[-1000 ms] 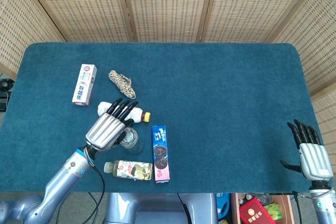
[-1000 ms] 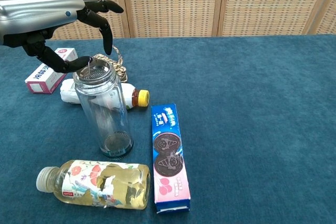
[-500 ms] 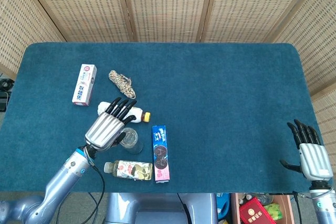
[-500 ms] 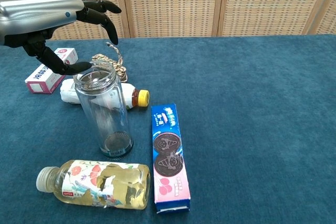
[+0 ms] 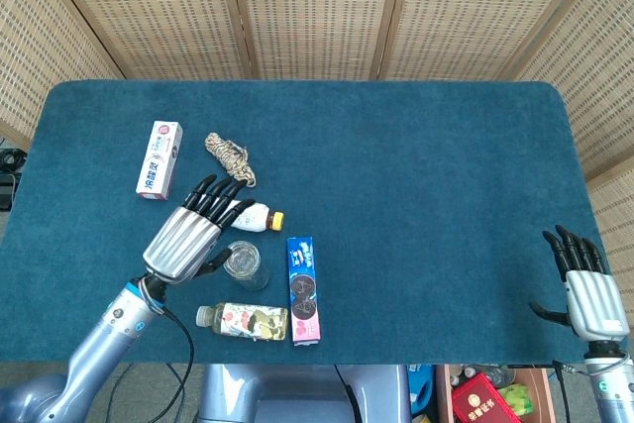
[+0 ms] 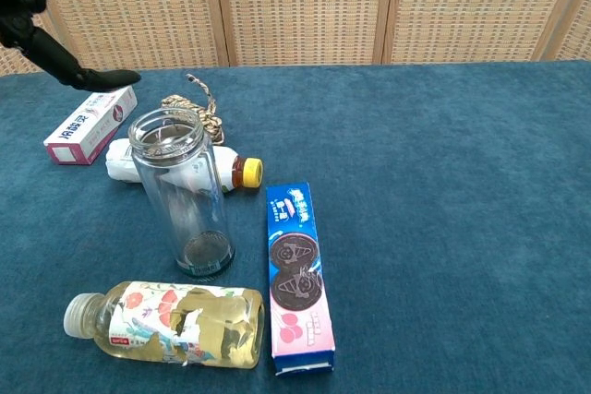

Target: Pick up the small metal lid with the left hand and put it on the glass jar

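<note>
On the blue table (image 5: 416,165), a white toothpaste box (image 5: 158,159) lies at the far left, with a coil of twine (image 5: 230,155) just beside it to the right. The left hand (image 5: 188,233) hovers above the table with its fingers spread and nothing in them, its fingertips over a small white bottle with a yellow cap (image 6: 180,169) lying on its side. In the chest view the hand's dark fingers (image 6: 88,76) and the edge of its silver palm show, at the upper left, clear of the glass jar (image 6: 182,193). The jar stands upright just right of the hand, and its mouth is open. In front of the jar, a drink bottle with a floral label (image 6: 175,324) lies on its side near the table's near edge. Right of the jar, a blue cookie box (image 6: 297,277) lies flat, end toward the camera. Well apart at the far right, the right hand (image 5: 586,289) rests off the table's corner, fingers straight and slightly apart, holding nothing.
</note>
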{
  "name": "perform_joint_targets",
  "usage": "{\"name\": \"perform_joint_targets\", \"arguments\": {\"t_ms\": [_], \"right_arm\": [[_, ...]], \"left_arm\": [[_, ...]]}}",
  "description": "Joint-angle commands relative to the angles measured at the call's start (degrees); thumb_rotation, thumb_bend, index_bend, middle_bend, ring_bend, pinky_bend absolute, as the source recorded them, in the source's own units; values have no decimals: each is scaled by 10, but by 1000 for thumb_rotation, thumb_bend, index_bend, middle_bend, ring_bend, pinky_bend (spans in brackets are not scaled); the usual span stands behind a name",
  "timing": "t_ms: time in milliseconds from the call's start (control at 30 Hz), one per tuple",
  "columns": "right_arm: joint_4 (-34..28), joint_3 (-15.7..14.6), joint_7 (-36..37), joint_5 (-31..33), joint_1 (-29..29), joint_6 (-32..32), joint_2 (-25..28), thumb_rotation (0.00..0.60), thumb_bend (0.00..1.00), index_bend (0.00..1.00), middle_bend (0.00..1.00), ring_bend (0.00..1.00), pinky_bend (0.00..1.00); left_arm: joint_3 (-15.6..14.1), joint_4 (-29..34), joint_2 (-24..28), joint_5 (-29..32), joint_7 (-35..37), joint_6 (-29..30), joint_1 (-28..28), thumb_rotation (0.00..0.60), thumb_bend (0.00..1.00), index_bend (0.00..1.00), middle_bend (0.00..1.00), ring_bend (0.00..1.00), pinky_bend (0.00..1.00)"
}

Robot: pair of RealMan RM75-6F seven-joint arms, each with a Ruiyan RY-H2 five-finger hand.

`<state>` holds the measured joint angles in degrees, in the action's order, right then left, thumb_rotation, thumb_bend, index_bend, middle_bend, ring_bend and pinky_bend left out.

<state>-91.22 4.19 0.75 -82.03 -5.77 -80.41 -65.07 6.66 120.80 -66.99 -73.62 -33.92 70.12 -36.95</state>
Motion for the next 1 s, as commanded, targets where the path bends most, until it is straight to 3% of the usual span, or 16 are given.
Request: {"name": "perform_joint_targets", "arguments": {"t_ms": [33, 167, 433, 733, 1000], "right_arm": [[1, 0, 0, -3, 0, -2, -1, 600, 16, 0, 0, 0, 0], [4, 0, -1, -7, 0, -6, -3, 600, 17, 0, 0, 0, 0], [11, 0, -16, -24, 1, -25, -17, 600, 17, 0, 0, 0, 0], [18, -1, -41, -42, 2, -44, -30, 600, 16, 0, 0, 0, 0], [19, 0, -45, -39, 0, -40, -33, 600, 17, 0, 0, 0, 0]], "left_arm": [[-21, 3, 25, -45, 40, 36, 38, 600, 312, 0, 0, 0, 0], [-49, -21, 31, -75, 56, 66, 75, 600, 233, 0, 0, 0, 0], [-109, -117, 17, -126, 84, 144, 168, 600, 204, 0, 0, 0, 0], [-133, -244, -29, -145, 119, 230, 260, 600, 201, 0, 0, 0, 0], [-134, -326, -58, -128, 150, 242, 306, 600, 199, 0, 0, 0, 0]]}}
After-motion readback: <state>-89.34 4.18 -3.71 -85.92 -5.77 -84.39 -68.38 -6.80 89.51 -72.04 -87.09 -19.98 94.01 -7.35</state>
